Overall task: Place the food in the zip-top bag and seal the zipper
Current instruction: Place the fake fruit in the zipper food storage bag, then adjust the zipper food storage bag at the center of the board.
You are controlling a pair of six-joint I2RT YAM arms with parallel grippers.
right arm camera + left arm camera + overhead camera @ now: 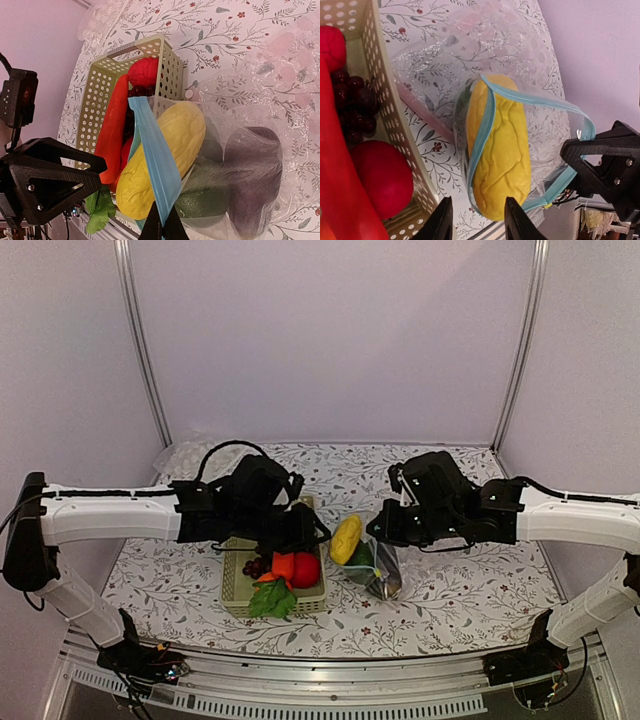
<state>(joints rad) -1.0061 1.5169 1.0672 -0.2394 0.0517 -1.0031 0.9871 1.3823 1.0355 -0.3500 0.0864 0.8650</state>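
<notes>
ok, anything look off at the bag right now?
Yes: the corn cob is only partway in the zip-top bag, jutting out of the mouth with the zipper looped across it, so it likely can't seal as is. The eggplant and green vegetable sit inside. The right gripper pinches the zipper.

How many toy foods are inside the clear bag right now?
3 in the bag: the yellow corn cob, sticking halfway out of the mouth; the dark green vegetable beside it; the purple eggplant farthest from the mouth. More could be hidden behind these.
</notes>
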